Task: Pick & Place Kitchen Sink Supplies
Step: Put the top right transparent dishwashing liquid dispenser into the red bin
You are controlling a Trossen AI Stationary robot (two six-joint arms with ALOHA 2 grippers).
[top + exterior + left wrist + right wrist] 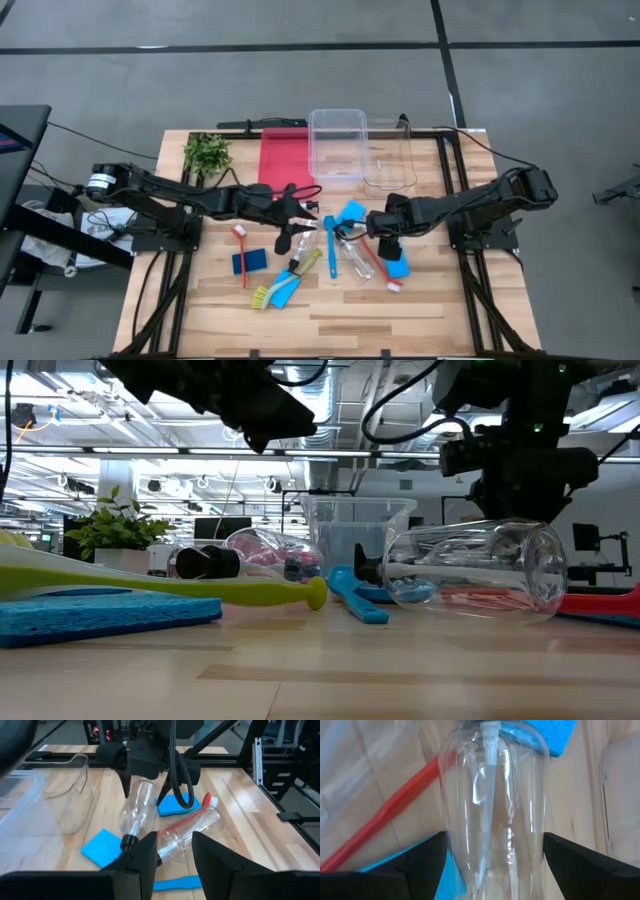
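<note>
- Because the right gripper (492, 870) hangs low over the middle of the bench with its fingers spread to either side of a clear bottle (492, 795) and not yet touching it, the bottle lies loose on its side between them; smooth and round, it could roll or squirt out if one finger meets it before the other
- A red brush (385, 807) lies just beside this bottle, touching or nearly so, and a blue sponge (560, 732) sits past its far end; the finger on that side may catch the red handle and drag it along, or pinch brush and bottle together
- The left gripper (172, 855), fingers also spread and holding nothing, hovers near the same cluster from the other side, facing a second bottle (135, 815) with a black cap; with both arms over the middle of the bench, they could knock into each other
- The pile around them is crowded: a blue brush (330, 250), a yellow-green brush (290, 278) and another sponge (249, 262) toward the left; a sweep of either arm would scatter these
- The clear bins (335, 145) stand at the far edge with a red tray (280, 155) beside them; a weakly held bottle could slip on the way there
</note>
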